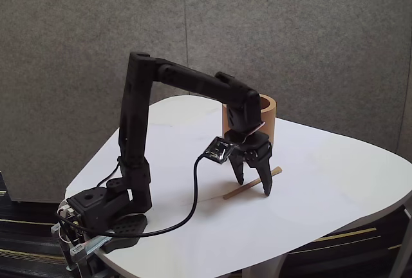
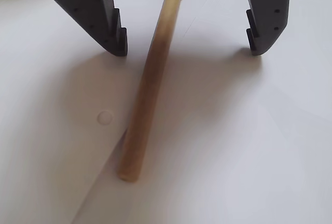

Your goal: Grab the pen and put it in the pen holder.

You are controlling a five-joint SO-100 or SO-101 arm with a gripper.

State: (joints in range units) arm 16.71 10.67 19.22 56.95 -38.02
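Observation:
A light tan wooden pen (image 1: 252, 183) lies flat on the white table, slanting up to the right in the fixed view. My black gripper (image 1: 253, 186) stands open over its middle, one fingertip on each side, tips at or just above the tabletop. In the wrist view the pen (image 2: 150, 84) runs between the two fingers (image 2: 109, 22), touching neither, and its blunt end points toward the camera. The orange-brown pen holder (image 1: 265, 122) stands upright just behind the gripper, partly hidden by the arm.
The white rounded table (image 1: 335, 188) has bare room to the right of and in front of the pen. The arm's base (image 1: 103, 210) sits at the front left corner. A black cable (image 1: 193, 201) loops from the wrist to the base.

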